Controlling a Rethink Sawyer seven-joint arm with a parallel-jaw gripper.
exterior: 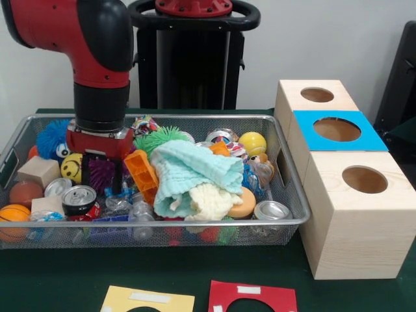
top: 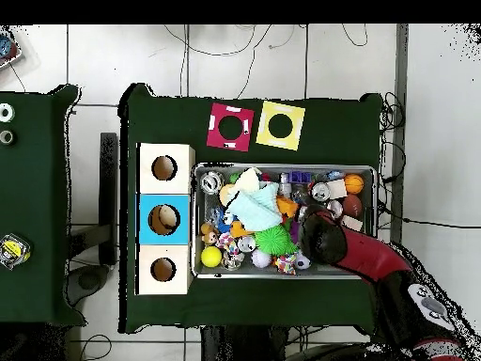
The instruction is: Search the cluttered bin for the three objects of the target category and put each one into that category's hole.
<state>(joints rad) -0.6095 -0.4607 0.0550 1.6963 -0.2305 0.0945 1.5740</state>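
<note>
The silver wire-mesh bin (exterior: 162,225) is full of clutter. It also shows in the overhead view (top: 377,221). My gripper (exterior: 101,179) is lowered into the bin's left part in the front view, right over a purple spiky toy (exterior: 102,173). Around it lie a yellow smiley ball (exterior: 71,168), an orange plastic block (exterior: 141,170) and a drink can (exterior: 79,198). Three wooden boxes with round holes (exterior: 317,97) stand beside the bin (exterior: 364,179). The middle one has a blue top (exterior: 338,130). In the overhead view my arm (top: 329,240) hides the gripper.
A mint cloth (exterior: 195,169) and a cream cloth (exterior: 208,198) lie heaped mid-bin. A green spiky ball (exterior: 162,136), a blue fuzzy ball (exterior: 51,136), a yellow ball (exterior: 252,143) and another can (exterior: 271,210) lie around. Yellow (exterior: 148,300) and red (exterior: 252,298) cards lie in front.
</note>
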